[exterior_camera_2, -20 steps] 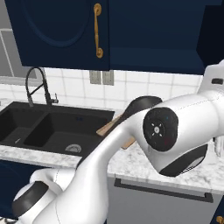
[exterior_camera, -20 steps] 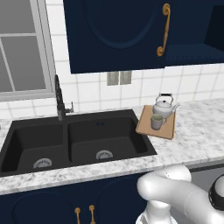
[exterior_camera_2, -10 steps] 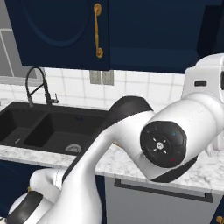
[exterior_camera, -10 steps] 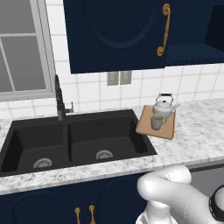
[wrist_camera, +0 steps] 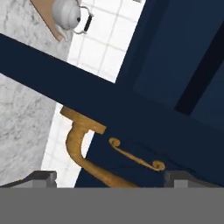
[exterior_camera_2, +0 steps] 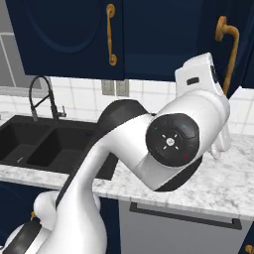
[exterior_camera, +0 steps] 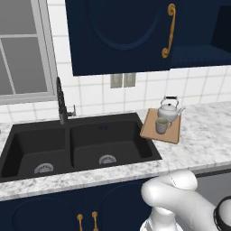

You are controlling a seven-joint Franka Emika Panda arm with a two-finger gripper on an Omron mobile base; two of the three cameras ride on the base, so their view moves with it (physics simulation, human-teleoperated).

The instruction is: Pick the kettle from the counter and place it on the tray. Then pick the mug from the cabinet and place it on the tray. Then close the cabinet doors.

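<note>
The cabinet (exterior_camera: 135, 36) hung above the counter (exterior_camera: 203, 135), one door (wrist_camera: 131, 113) swung out, presumably left open for fetching the mug. The tray (exterior_camera: 151, 128) carried the kettle (exterior_camera: 169, 109) and mug (exterior_camera: 161, 126) together. The gripper (wrist_camera: 109, 177) stood spread wide astride the door's brass handle (wrist_camera: 83, 153), seemingly poised to push it shut.
</note>
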